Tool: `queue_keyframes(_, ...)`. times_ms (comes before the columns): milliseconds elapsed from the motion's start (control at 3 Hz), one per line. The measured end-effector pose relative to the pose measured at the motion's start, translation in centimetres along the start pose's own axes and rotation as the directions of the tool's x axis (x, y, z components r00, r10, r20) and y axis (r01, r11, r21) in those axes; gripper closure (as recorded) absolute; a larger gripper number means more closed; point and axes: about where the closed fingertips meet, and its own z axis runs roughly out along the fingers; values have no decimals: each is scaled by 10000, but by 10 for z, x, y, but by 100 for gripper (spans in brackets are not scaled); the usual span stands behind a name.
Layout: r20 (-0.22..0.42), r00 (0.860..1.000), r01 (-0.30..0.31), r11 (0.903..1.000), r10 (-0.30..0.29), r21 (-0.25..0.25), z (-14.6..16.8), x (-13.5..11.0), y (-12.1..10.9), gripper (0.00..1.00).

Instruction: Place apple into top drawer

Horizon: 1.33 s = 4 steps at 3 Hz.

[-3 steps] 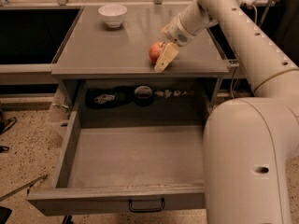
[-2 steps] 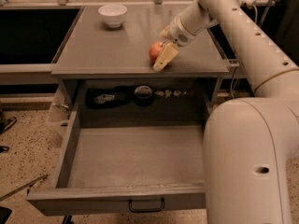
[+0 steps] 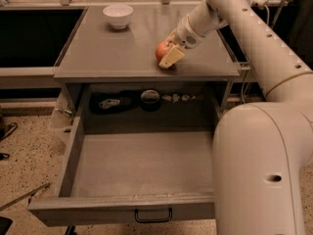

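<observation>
Gripper (image 3: pixel 169 58) closing around apple (image 3: pixel 161 50) on tabletop (image 3: pixel 112 53); top drawer (image 3: pixel 98 212) open.

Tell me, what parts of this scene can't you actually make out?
All in the one camera view.
Apple on the tabletop: its right side is covered by the tool, which is at the apple.
Drawer: its right end is hidden behind the robot's big white arm.
Dark things at the back, under the tabletop: too dim and small to name.
</observation>
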Motion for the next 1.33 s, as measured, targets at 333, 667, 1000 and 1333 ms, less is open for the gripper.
queue_keyframes(333, 161, 9998, 131, 9998, -134, 136, -6, -1, 10, 88)
queue_keyframes(667, 657, 9971, 317, 9928, -395, 1155, -53, -14, 27, 100)
queue_keyframes(1000, 1527, 9843, 506, 9708, -882, 2346, -105, -33, 61, 100)
queue_keyframes(1333, 1970, 9753, 542, 9731, -997, 2238, -92, -15, 111, 100)
